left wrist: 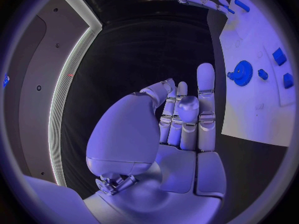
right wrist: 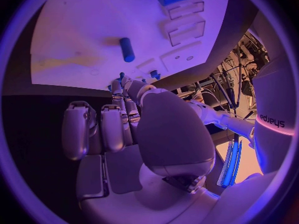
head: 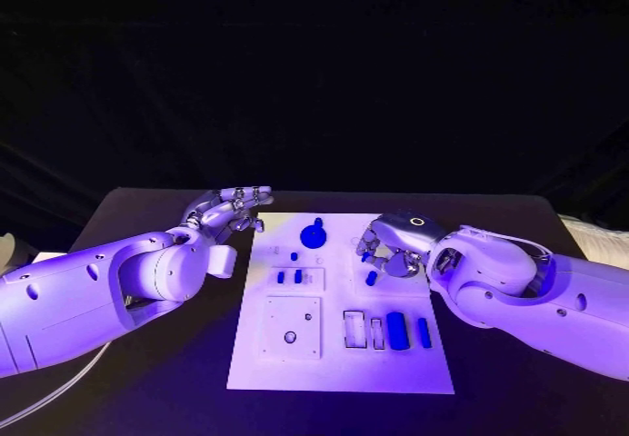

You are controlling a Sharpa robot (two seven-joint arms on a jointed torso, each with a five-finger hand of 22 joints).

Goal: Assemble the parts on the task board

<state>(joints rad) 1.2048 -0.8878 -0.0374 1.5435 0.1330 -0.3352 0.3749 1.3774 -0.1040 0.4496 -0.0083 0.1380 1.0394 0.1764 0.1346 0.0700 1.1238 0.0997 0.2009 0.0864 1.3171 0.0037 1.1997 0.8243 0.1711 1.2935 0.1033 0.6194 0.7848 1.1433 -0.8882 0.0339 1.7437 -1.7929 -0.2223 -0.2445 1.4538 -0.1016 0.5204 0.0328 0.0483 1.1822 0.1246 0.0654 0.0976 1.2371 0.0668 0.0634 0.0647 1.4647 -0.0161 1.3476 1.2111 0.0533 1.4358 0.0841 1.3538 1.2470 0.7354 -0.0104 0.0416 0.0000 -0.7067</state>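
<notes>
The white task board (head: 341,368) lies mid-table. A blue gear (head: 314,235) sits at its far end, with small blue parts (head: 295,275) nearer on the left. A short blue peg (head: 371,278) lies loose, and a blue block (head: 396,329) stands by the slots. My right hand (head: 391,245) hovers over the board's far right part, just beyond the peg (right wrist: 127,50), fingers curled, pinching a small blue part (head: 364,257) at its fingertips. My left hand (head: 230,213) hangs off the board's far left corner with its fingers (left wrist: 206,99) straight, holding nothing; the gear (left wrist: 241,73) lies beside it.
Black table (head: 157,204) surrounds the board on all sides. A blue bar (head: 424,331) lies beside the block near the board's right edge. A square plate with two round holes (head: 290,337) sits at the near left of the board.
</notes>
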